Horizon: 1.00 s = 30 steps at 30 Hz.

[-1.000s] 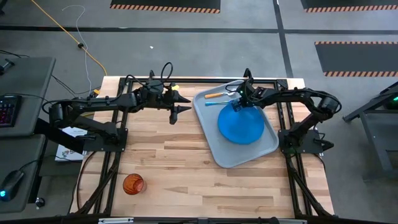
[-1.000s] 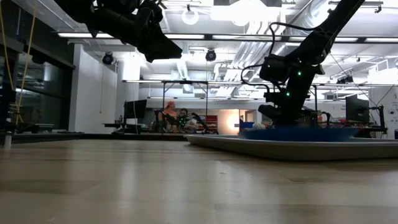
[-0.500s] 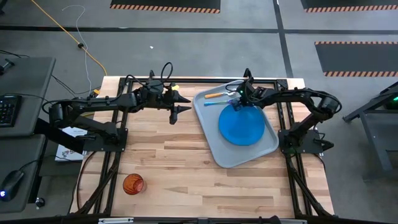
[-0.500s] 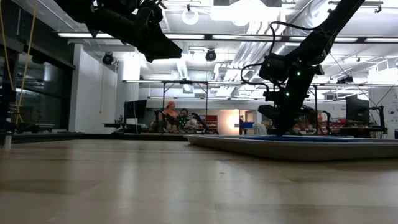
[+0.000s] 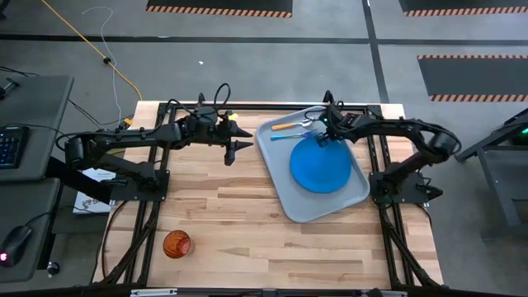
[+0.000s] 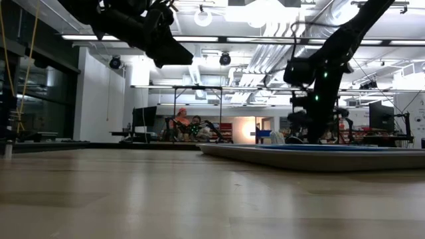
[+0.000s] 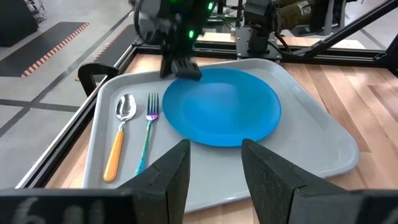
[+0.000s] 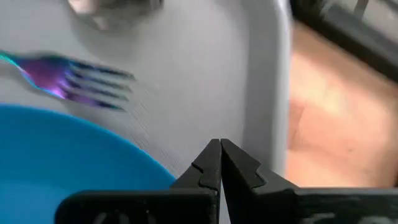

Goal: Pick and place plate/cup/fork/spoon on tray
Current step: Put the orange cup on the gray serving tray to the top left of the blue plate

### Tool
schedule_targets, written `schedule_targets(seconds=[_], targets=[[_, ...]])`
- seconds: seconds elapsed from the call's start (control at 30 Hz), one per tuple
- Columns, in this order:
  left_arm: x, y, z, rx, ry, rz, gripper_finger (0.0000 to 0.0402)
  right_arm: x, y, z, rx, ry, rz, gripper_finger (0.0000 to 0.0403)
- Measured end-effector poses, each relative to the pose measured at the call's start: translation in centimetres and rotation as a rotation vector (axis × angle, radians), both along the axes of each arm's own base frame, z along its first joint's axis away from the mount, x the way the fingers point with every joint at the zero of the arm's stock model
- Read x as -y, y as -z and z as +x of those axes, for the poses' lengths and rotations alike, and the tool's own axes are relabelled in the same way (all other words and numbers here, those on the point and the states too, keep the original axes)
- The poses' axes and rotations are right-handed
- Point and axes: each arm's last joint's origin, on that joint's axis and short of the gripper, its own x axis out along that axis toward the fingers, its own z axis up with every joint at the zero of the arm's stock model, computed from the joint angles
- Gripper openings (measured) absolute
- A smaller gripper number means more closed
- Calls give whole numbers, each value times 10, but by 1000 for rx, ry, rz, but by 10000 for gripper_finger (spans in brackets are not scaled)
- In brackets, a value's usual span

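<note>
You had the cup (image 5: pixel 176 244) left: light, slick, thin-walled; pinch its rim. Left gripper (image 7: pixel 214 163) spread, right gripper (image 8: pixel 220 163) pressed together.

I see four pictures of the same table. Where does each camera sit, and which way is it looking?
High view: above the table, straight down on both arms, the tray and the cup.
Low view: at table-top height, level across the wood; the arms hang in from above.
Left wrist view: on the left arm, past its two fingers at the plate.
Right wrist view: on the right arm, close over the fork.
Both wrist views share plate and fork.
</note>
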Motion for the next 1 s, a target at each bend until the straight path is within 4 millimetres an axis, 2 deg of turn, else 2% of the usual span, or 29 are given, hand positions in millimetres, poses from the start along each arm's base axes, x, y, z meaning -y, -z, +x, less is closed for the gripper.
schedule_targets(seconds=[0.13, 0.23, 0.4, 0.53, 0.67, 0.83, 1.0], targets=[[0, 1, 0, -8, -1, -4, 133, -9, -30, -1, 103, -36, -89, 0], [1, 3, -1, -32, 12, -18, 133, -22, -53, 0, 258, -142, -207, 0], [3, 3, -1, -24, 69, -40, 133, -49, -70, -9, 669, -489, -323, 0], [2, -2, 1, 24, 77, -24, 133, -64, -77, -23, 883, -643, -391, 0], [-4, -8, 1, 85, 67, 31, 133, -72, -80, -34, 931, -672, -425, 0], [-20, -7, -6, 94, 15, 27, 133, -73, -81, -36, 928, -672, -421, 0], [-34, 7, -22, 294, -74, 28, 133, -73, -80, -36, 923, -664, -422, 0]])
